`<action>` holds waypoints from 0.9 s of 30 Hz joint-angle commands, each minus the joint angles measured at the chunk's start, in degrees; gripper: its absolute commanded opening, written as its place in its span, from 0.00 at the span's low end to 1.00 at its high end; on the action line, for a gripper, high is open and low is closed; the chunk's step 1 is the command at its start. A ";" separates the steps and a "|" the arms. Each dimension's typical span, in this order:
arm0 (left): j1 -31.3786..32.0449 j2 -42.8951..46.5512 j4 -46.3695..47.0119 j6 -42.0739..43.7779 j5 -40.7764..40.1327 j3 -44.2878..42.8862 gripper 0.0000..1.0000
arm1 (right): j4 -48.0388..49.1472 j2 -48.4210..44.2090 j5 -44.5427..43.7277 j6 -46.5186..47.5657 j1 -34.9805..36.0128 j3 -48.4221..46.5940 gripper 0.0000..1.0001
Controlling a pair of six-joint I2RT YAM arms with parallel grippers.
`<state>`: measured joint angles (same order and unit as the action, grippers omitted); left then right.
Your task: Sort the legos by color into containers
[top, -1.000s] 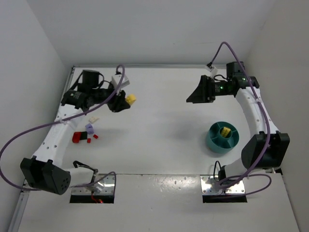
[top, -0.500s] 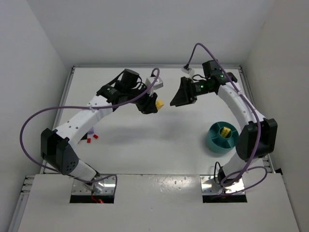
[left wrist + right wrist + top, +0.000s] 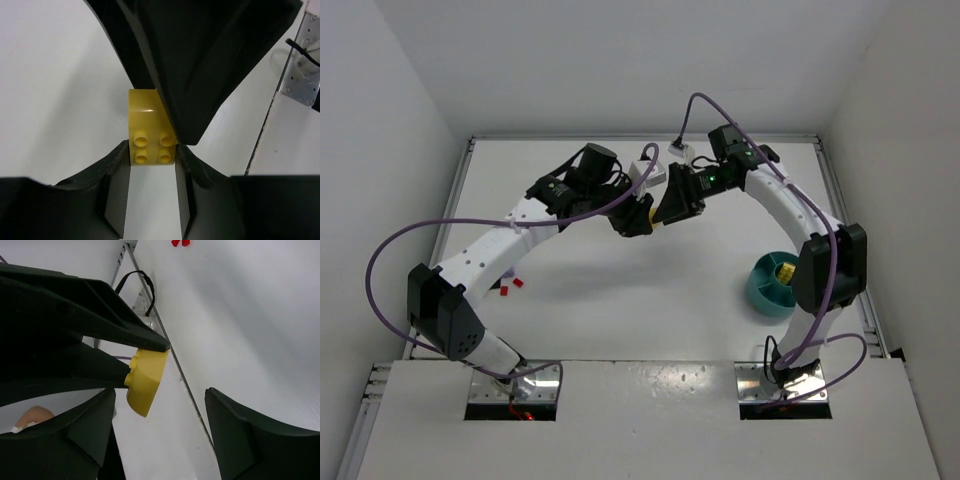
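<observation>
My left gripper [image 3: 642, 218] is shut on a yellow brick [image 3: 659, 224] and holds it above the middle of the table. In the left wrist view the brick [image 3: 150, 127] sits studs-up between my fingertips [image 3: 151, 150]. My right gripper [image 3: 672, 208] is open and faces the left one, tip to tip. In the right wrist view the brick [image 3: 146, 379] hangs just inside my open jaws [image 3: 160, 400], close to one finger. The teal bowl [image 3: 760, 290] stands at the right with a yellow brick [image 3: 784, 270] in one compartment. Small red bricks [image 3: 510, 285] lie at the left.
The right arm's elbow [image 3: 830, 265] overlaps the bowl's right side. The left arm's links hide the place at the left where other bricks lay. Red bricks also show at the top of the right wrist view [image 3: 180, 242].
My left gripper carried the yellow brick a short way right to the table's middle. My right gripper swung a short way left and now meets it, jaws open around the brick.
</observation>
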<state>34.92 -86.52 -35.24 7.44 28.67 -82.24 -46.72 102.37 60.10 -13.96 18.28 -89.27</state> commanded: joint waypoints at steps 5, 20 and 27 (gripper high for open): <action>0.50 0.21 1.49 0.12 0.43 -1.17 0.22 | 1.19 2.13 2.48 -0.90 1.05 -3.80 0.67; 0.50 0.74 1.49 0.12 1.57 -0.12 0.38 | 3.39 3.37 8.28 -3.36 2.11 -3.80 0.13; 0.50 4.33 0.44 1.25 -2.82 0.41 0.70 | -0.72 -3.04 -1.36 1.98 -1.75 -2.65 0.02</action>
<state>34.96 -86.21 -35.48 8.23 27.57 -82.04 -45.76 105.62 63.46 -16.34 18.81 -91.24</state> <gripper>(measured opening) 0.691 0.233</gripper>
